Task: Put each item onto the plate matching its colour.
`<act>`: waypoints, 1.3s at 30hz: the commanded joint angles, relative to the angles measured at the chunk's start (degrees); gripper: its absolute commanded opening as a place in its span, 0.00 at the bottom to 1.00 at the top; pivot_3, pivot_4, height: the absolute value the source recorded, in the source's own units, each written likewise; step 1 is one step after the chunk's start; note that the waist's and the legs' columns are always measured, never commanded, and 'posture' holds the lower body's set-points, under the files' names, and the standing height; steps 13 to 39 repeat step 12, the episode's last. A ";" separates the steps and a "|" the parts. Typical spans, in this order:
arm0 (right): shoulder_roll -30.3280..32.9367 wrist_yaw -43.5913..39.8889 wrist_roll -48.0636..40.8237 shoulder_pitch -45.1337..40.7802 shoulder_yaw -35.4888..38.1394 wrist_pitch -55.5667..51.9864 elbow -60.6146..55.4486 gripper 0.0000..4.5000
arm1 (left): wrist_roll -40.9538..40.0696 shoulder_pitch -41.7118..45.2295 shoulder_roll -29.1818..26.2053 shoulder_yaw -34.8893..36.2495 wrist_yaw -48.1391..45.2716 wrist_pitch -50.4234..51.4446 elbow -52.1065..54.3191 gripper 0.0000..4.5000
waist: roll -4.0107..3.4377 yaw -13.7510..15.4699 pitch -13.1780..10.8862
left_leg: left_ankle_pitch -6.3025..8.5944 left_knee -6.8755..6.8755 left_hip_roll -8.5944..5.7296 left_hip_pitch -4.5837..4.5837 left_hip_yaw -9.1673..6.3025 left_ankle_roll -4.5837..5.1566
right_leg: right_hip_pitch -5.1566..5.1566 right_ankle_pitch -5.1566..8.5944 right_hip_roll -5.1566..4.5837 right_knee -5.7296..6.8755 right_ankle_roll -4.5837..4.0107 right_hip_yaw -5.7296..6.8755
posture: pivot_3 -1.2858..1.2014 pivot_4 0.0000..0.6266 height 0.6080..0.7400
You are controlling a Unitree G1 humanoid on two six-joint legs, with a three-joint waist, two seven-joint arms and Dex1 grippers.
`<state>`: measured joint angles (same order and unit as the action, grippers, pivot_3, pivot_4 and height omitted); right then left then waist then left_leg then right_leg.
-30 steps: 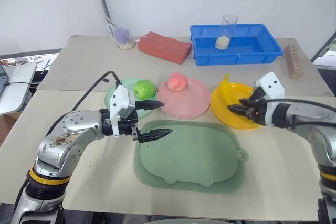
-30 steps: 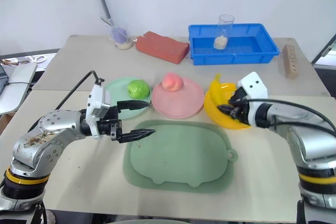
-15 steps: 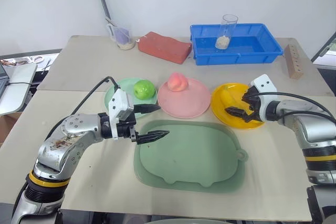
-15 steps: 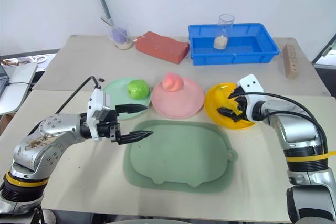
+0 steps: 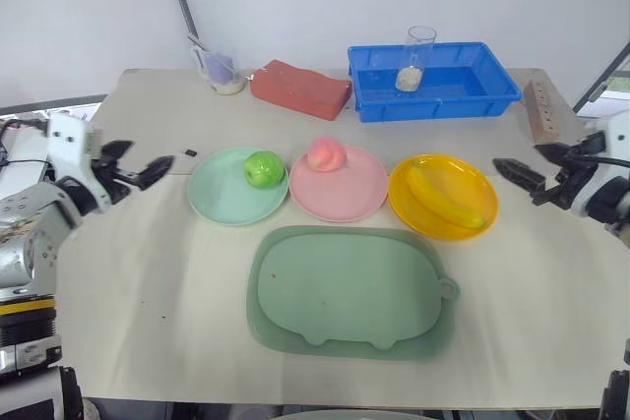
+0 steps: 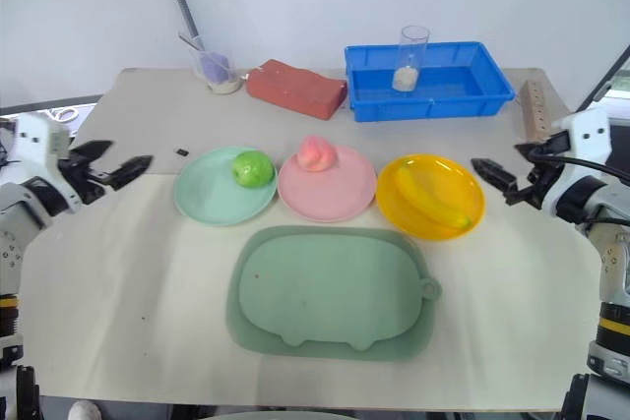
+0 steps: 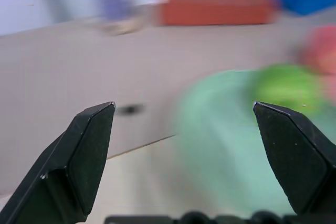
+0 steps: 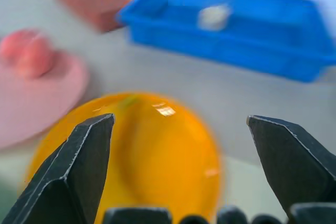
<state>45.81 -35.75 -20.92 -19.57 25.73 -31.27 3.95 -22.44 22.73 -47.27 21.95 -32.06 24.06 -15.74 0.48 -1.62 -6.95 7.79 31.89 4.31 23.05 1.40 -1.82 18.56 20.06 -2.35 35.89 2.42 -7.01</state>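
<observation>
The green apple point(image 5: 262, 167) sits on the mint green plate point(image 5: 221, 199). On the pink plate point(image 5: 345, 194) rests the pink peach point(image 5: 326, 153). The yellow banana point(image 5: 445, 198) lies across the yellow plate point(image 5: 413, 179). My left gripper point(image 5: 138, 166) hangs open and empty off to the left of the mint plate. To the right of the yellow plate, my right gripper point(image 5: 517, 182) is open and holds nothing. Just beyond the right finger tip in the left wrist view, the apple point(image 7: 286, 85) shows blurred. The right wrist view looks over the yellow plate point(image 8: 157, 166).
A large dull-green tray point(image 5: 349, 287) lies in front of the plates. At the back stand a blue bin point(image 5: 463, 90) with a clear cup point(image 5: 417, 46) in it, a red brick point(image 5: 300, 88), a small beaker point(image 5: 219, 68) and a wooden block point(image 5: 539, 110).
The right gripper opened, left the banana lying on the yellow plate and drew off to the right. The left gripper swung from above the tray out to the far left.
</observation>
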 commanded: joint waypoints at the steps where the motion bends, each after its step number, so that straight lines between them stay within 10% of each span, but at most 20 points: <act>1: -0.86 9.05 6.52 0.49 3.16 12.33 9.05 0.99 | 4.63 2.11 0.01 5.34 9.43 -10.11 -11.91 1.00 | 0.04 0.19 -0.01 | 0.00 -0.01 -0.01 0.01 0.01 0.00 | 0.09 0.00 -0.03 -0.02 0.00 -0.01 | 0.52 0.24 1.00; 10: -7.04 21.82 10.10 0.35 3.63 25.17 23.45 0.99 | 6.96 4.43 2.17 7.67 18.72 -22.70 -31.08 1.00 | 0.04 0.61 0.01 | -0.01 -0.04 -0.09 0.01 0.11 -0.03 | -0.09 0.00 -0.15 0.12 0.02 -0.04 | 0.52 0.24 1.00; 39: -7.91 22.87 10.13 0.54 3.26 26.66 24.25 0.99 | 6.99 4.01 2.85 7.25 19.08 -23.83 -31.61 1.00 | 0.03 0.62 0.01 | -0.02 -0.04 -0.09 0.00 0.11 -0.04 | -0.16 0.00 -0.15 0.11 0.03 -0.03 | 0.52 0.24 1.00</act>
